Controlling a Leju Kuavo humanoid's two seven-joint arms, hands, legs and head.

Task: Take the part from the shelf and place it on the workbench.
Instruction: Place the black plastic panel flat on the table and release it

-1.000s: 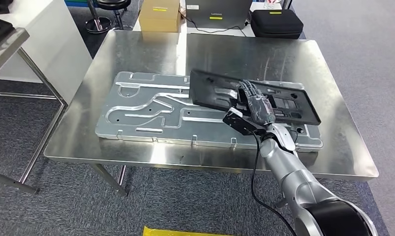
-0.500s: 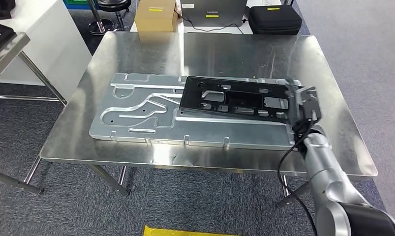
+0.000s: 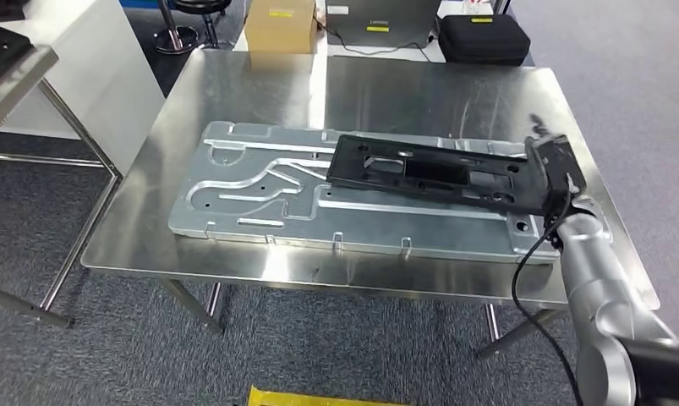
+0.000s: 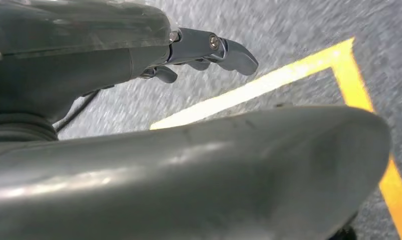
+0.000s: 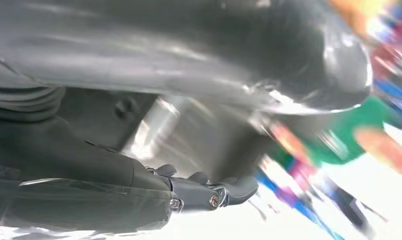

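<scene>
One black part (image 3: 433, 173) lies on the workbench (image 3: 454, 93) (atop a machined plate (image 3: 260, 190)); right hand (image 3: 549, 173) beside it, grip indiscernible.

You cannot see how the right hand (image 3: 549, 173) meets the black part (image 3: 429, 173): its fingers are tucked behind the part's end, so the hold is hidden from you. In the right wrist view everything past the fingers (image 5: 224, 192) is a smear of colours. Behind the workbench (image 3: 234, 85), the brown box (image 3: 281, 21) is cut off by the picture's edge.
</scene>
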